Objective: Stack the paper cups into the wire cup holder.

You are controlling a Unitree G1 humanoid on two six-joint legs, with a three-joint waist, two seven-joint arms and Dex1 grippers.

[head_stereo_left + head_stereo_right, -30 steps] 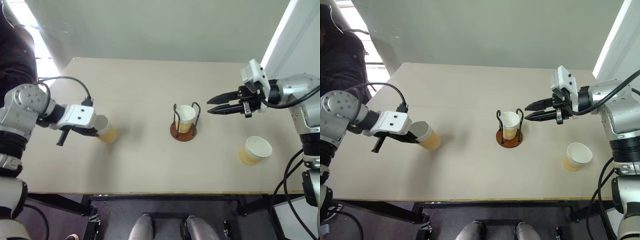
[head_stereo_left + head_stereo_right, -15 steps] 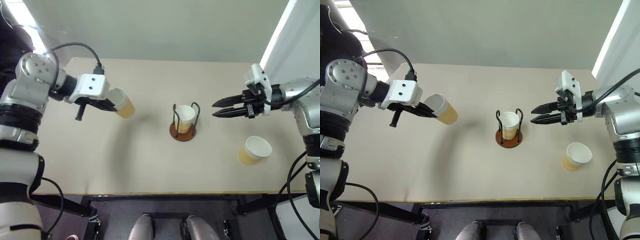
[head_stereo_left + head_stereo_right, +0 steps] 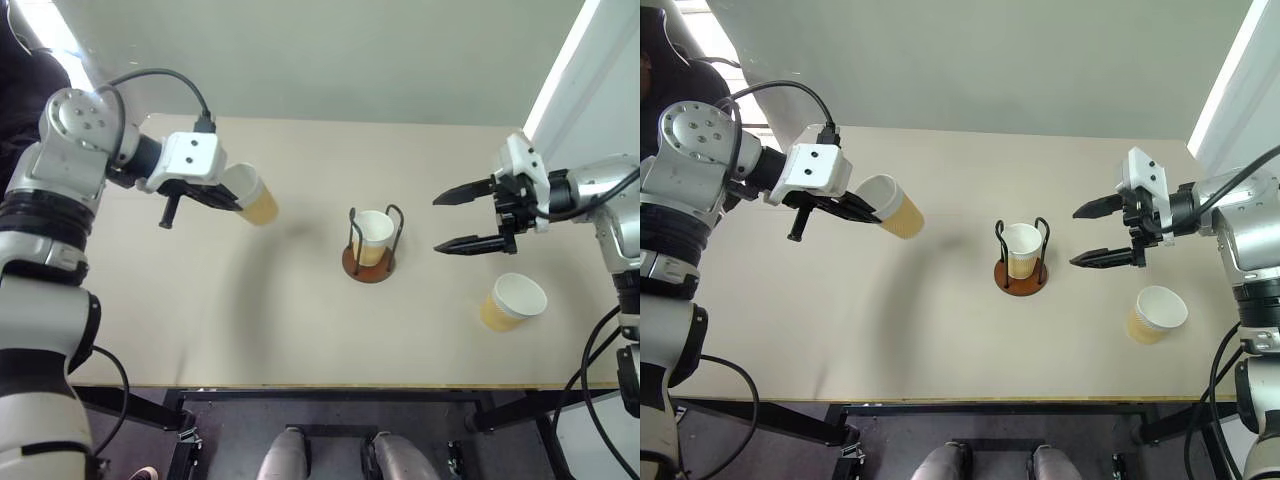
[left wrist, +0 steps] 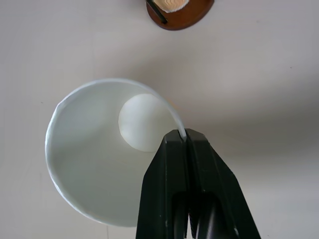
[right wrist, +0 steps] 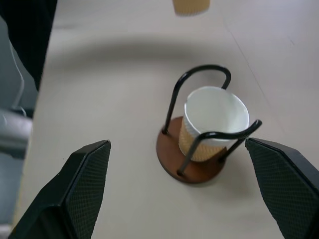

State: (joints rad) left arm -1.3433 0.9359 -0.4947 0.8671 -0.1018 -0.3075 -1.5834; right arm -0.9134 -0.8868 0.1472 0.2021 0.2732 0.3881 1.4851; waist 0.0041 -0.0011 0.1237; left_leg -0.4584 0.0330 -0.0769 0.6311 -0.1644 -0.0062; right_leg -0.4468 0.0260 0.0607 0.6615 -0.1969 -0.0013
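beige tabletop [image 3: 300, 330] runs under a pale wall, and your holder [image 3: 369, 263] sits near its middle, a brown disc with two dark wire loops standing upright. one cup [image 3: 371, 234] already stands inside it, mouth up, between the loops. at about ten o'clock from the holder, your left gripper [image 3: 228, 198] is up off the table with its jaws clenched on the rim of a second cup [image 3: 251, 194]; one finger [image 4: 167, 189] sits inside the white wall, the other outside, and the cup hangs tilted with its base pointing toward the holder. at about three o'clock from the holder, your right gripper [image 3: 455, 219] hovers with its jaws spread wide and nothing between them, tips aimed at the holder but apart from it. your third cup [image 3: 509, 301] rests on the table at about four o'clock from the holder, well apart from it, standing upright with its mouth facing up.
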